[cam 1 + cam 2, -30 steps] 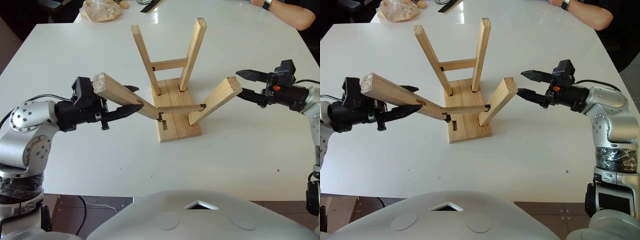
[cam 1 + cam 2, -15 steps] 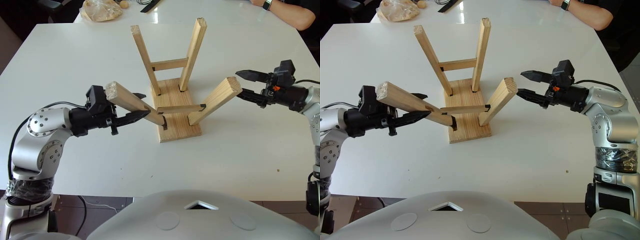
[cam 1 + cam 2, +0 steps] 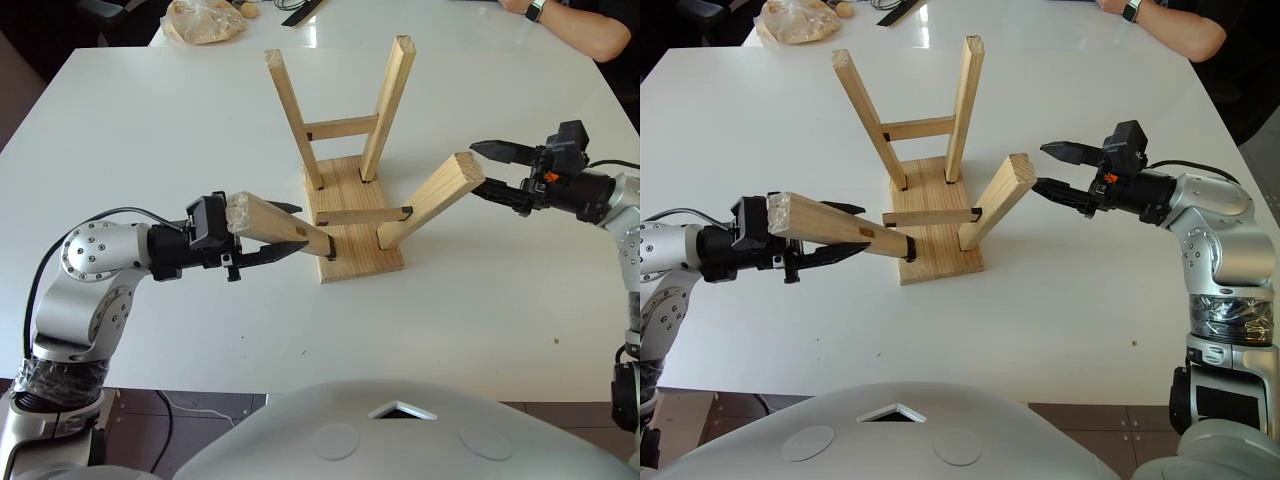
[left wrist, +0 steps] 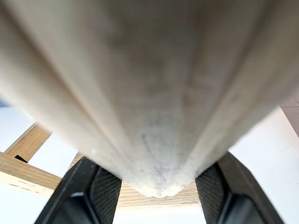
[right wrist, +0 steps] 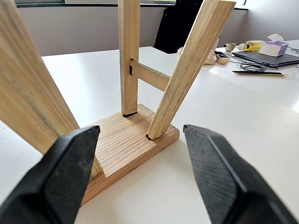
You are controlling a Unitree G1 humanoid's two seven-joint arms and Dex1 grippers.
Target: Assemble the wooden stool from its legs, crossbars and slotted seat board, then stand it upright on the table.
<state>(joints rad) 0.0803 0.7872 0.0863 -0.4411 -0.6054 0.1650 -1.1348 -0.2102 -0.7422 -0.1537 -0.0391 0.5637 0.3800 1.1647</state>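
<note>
Two legs (image 3: 385,110) at 12 o'clock are seated; left end effector (image 3: 282,231) holds the last leg (image 3: 268,221), right end effector (image 3: 477,168) is wide; uprighting remains.

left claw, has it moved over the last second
Yes. The left claw, shut on a leg, has moved closer to the seat board and lower, and the leg now stands steeper.

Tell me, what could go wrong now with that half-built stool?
1. The leg in the left gripper stands at a slant, its tip at the seat board; pushed at that angle, it may jam or shove the board.
2. The leaning leg tilts outward with the right gripper open at its top, so it might topple and pull the crossbar loose.
</note>
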